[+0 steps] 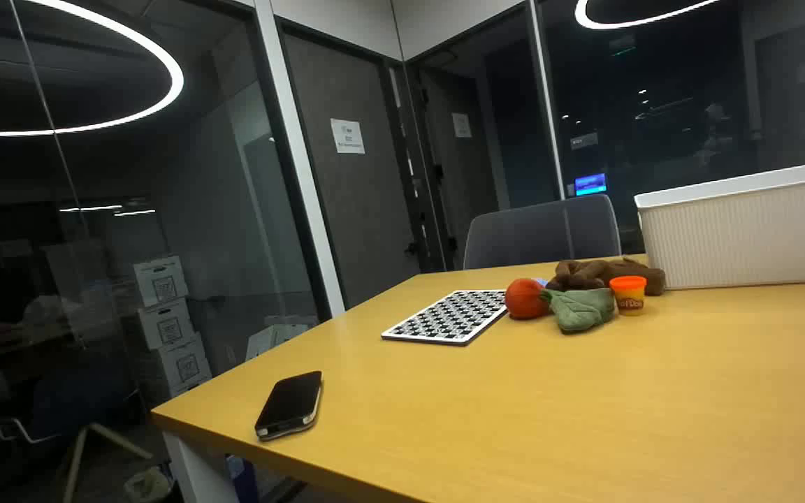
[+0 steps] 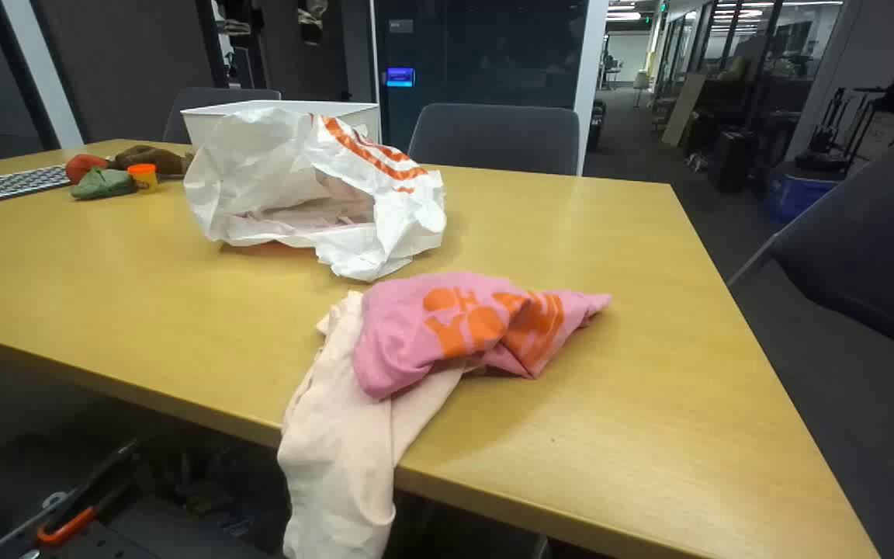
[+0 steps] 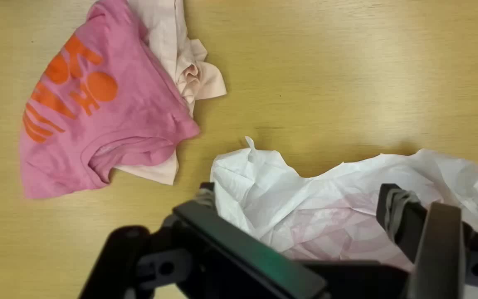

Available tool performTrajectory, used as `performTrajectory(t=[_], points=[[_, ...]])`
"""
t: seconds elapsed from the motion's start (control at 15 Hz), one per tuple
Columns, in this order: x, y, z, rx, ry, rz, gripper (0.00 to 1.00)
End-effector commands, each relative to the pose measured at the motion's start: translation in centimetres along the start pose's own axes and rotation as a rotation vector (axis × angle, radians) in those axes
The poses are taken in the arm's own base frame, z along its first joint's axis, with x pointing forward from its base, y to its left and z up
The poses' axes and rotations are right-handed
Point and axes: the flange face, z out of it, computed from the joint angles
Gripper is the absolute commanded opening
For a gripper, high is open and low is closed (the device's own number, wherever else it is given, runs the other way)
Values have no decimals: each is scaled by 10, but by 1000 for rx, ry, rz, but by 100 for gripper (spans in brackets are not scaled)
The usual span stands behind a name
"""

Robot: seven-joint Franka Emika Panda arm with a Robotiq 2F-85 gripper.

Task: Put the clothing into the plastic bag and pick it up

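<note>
The pink clothing (image 2: 400, 334) with orange lettering lies crumpled on the table in an exterior view. It lies on top of a pale beige cloth (image 2: 338, 450), part of which hangs over the table edge. The white plastic bag (image 2: 253, 167) with orange stripes lies behind them, its opening facing that camera. In the wrist view the pink clothing (image 3: 139, 95) and beige cloth (image 3: 162, 37) are at upper left, and the bag (image 3: 259, 187) is at lower right. My gripper (image 3: 297, 189) is open with nothing between its fingers, above the bag's opening. The gripper is out of both exterior views.
A white bin (image 2: 206, 116) stands behind the bag. A checkered board (image 1: 448, 318), an orange-red round toy (image 1: 525, 299), a green leaf-like toy (image 1: 582, 309), a brown plush (image 1: 591, 274), a Play-Doh tub (image 1: 629, 297) and a black phone (image 1: 291, 404) are on the table (image 1: 514, 419).
</note>
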Motion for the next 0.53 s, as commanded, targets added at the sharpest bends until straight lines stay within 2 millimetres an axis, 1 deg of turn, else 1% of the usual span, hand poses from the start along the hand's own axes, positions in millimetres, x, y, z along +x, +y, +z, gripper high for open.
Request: performTrajectory(t=[0.0, 0.2, 0.47], points=[[0, 0, -2, 0, 4, 0, 100], [0, 0, -6, 1, 12, 0, 100], [1, 2, -4, -3, 11, 19, 100]])
